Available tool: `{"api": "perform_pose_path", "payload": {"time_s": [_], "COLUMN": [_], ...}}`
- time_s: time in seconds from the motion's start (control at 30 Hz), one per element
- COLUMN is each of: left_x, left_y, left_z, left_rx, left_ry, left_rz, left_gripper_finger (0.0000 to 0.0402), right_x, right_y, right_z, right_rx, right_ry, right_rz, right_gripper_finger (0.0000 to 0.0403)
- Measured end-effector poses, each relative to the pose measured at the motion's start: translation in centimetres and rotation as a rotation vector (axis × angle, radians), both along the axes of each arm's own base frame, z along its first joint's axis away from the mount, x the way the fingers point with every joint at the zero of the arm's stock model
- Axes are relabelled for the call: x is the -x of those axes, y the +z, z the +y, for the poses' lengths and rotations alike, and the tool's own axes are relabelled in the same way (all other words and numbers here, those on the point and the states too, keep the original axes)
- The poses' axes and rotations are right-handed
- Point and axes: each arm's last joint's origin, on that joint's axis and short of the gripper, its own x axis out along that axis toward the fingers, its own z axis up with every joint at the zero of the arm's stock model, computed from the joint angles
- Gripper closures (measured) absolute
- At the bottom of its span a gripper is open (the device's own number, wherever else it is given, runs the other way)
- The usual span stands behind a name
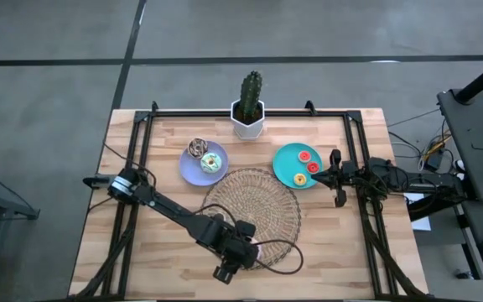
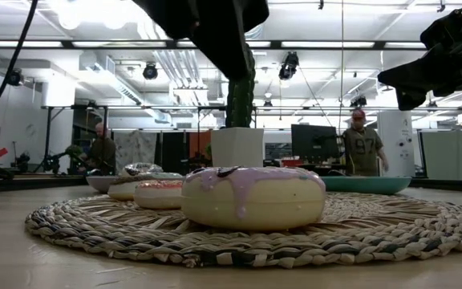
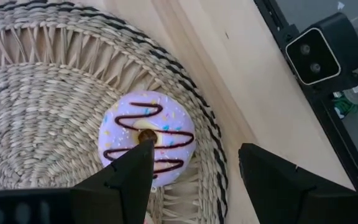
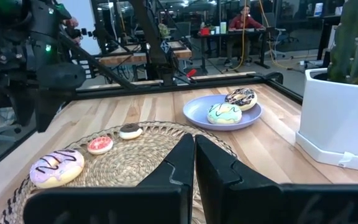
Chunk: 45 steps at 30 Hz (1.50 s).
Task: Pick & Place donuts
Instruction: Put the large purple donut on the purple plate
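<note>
The pink-iced donut (image 3: 146,127) with dark drizzle lies flat on the wicker mat (image 3: 36,106), near its near edge. My left gripper (image 3: 194,168) hangs open above it, and its fingers stand apart from the donut (image 2: 253,197), well clear in the low view. A small red donut (image 4: 100,144) and a dark brown one (image 4: 130,130) also lie on the mat. The white-green donut (image 1: 212,164) and the brown-white one (image 1: 197,148) sit on the lavender plate (image 1: 187,168). Three tiny donuts, among them a yellow one (image 1: 299,179), rest on the teal plate (image 1: 285,159). My right gripper (image 1: 321,176) is shut beside the teal plate.
A cactus in a white pot (image 1: 248,113) stands at the table's far edge, between the two plates. A black frame (image 1: 359,151) runs along the table's sides. Bare wood lies left of the mat (image 1: 141,243) and at the near right (image 1: 342,252). People stand in the room behind.
</note>
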Motion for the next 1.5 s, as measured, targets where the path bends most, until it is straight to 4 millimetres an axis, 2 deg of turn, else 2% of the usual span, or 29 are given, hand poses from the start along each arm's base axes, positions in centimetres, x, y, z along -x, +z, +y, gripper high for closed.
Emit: {"api": "perform_pose_path", "payload": {"time_s": [0.33, 0.53, 0.8, 1.2, 1.5], "left_x": [-0.7, -0.9, -1.0, -1.1, -1.5], "left_y": [-2.9, -3.5, -3.6, -3.6, -2.5], "left_z": [-0.4, -0.4, -0.2, -0.2, -0.3], "left_rx": [-0.036, -0.043, -0.049, -0.122, -0.111], "left_ry": [-0.005, -0.003, -0.011, -0.183, -0.180], "left_rz": [0.061, 0.075, 0.072, 0.023, -0.006], "left_gripper_finger": [0.0195, 0.0195, 0.0195, 0.0195, 0.0195], "right_x": [0.0, 0.0, 0.0, 0.0, 0.0], "right_y": [0.0, 0.0, 0.0, 0.0, 0.0], "right_z": [0.0, 0.0, 0.0, 0.0, 0.0], "right_rx": [0.000, 0.000, 0.000, 0.000, 0.000], "right_ry": [0.000, 0.000, 0.000, 0.000, 0.000], "right_rz": [0.000, 0.000, 0.000, 0.000, 0.000], "right_gripper_finger": [0.0394, 0.0394, 0.0394, 0.0394, 0.0394]}}
